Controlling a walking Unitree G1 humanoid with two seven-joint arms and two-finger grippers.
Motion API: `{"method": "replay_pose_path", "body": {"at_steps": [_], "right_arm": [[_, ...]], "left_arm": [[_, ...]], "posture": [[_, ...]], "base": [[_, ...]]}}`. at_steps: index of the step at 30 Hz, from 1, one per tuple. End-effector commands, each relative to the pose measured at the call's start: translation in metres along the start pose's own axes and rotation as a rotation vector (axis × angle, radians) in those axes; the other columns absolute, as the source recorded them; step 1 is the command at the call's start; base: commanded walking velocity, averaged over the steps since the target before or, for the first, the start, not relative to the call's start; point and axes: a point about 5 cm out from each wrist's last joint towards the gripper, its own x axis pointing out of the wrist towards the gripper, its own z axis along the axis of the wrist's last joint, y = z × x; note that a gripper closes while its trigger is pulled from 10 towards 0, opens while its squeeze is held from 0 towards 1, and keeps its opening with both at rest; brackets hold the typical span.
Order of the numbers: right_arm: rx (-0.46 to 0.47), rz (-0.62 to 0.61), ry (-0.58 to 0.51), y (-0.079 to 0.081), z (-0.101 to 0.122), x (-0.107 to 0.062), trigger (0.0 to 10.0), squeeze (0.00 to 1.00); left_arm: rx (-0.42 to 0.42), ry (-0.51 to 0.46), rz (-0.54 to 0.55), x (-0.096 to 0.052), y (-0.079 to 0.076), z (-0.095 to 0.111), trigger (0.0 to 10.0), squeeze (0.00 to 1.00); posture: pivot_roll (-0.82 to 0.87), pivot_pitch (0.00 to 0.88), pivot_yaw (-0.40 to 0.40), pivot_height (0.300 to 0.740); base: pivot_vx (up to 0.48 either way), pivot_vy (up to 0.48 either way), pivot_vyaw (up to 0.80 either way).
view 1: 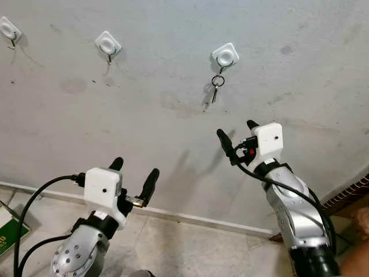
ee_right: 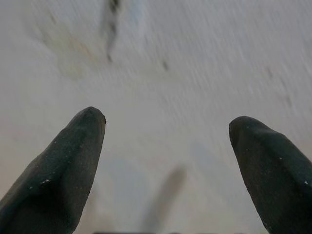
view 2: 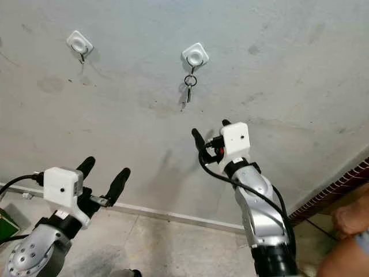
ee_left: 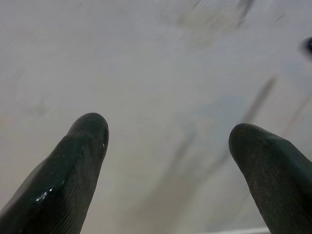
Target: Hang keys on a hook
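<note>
A small key on a ring (view 1: pixel 217 84) hangs from a white stick-on hook (view 1: pixel 225 55) on the grey wall. Two more white hooks (view 1: pixel 108 43) sit to its left, both bare. My right gripper (view 1: pixel 236 130) is open and empty, a little below and to the right of the hanging key, apart from it. In the right wrist view its fingers (ee_right: pixel 68 161) point at bare wall. My left gripper (view 1: pixel 134 171) is open too, lower down on the left, holding nothing; its fingers (ee_left: pixel 63 170) face the wall.
A white skirting board (view 1: pixel 190 219) runs along the foot of the wall above a tiled floor (view 1: pixel 173 248). A green box (view 1: pixel 7 236) lies at the lower left. A person's hand (view 2: pixel 351 219) shows at the right edge, next to a brown ribbed edge (view 1: pixel 349 193).
</note>
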Motion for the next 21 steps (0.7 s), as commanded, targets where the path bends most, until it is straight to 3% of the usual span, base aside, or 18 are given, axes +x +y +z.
{"method": "replay_pose_path", "body": {"at_steps": [1,11,12,13,21], "right_arm": [[0.002,-0.026,0.008,-0.004,0.003,-0.005,10.0,1.0],[0.098,-0.144,0.126,-0.016,-0.013,-0.029,10.0,1.0],[0.1,-0.146,0.133,-0.016,-0.013,-0.03,10.0,0.73],[0.101,-0.147,0.14,-0.016,-0.013,-0.031,10.0,0.0],[0.124,-0.132,0.163,-0.011,-0.01,-0.035,10.0,0.0]], "left_arm": [[-0.001,0.009,0.028,-0.002,0.004,-0.004,10.0,0.0],[-0.062,0.03,0.088,0.0,0.009,-0.01,10.0,0.0],[-0.068,0.031,0.088,0.001,0.009,-0.01,10.0,0.0],[-0.072,0.033,0.087,0.001,0.009,-0.01,10.0,0.0],[-0.084,0.043,0.083,0.003,0.009,-0.01,10.0,0.0]], "posture": [[0.13,0.109,-0.049,0.74],[0.11,0.107,-0.05,0.74],[0.11,0.107,-0.05,0.74],[0.1,0.109,-0.047,0.74],[0.09,0.117,-0.044,0.74]], "base": [[0.0,0.0,0.0],[0.0,0.0,0.0],[0.0,0.0,0.0],[0.0,0.0,0.0],[0.0,0.0,0.0]]}}
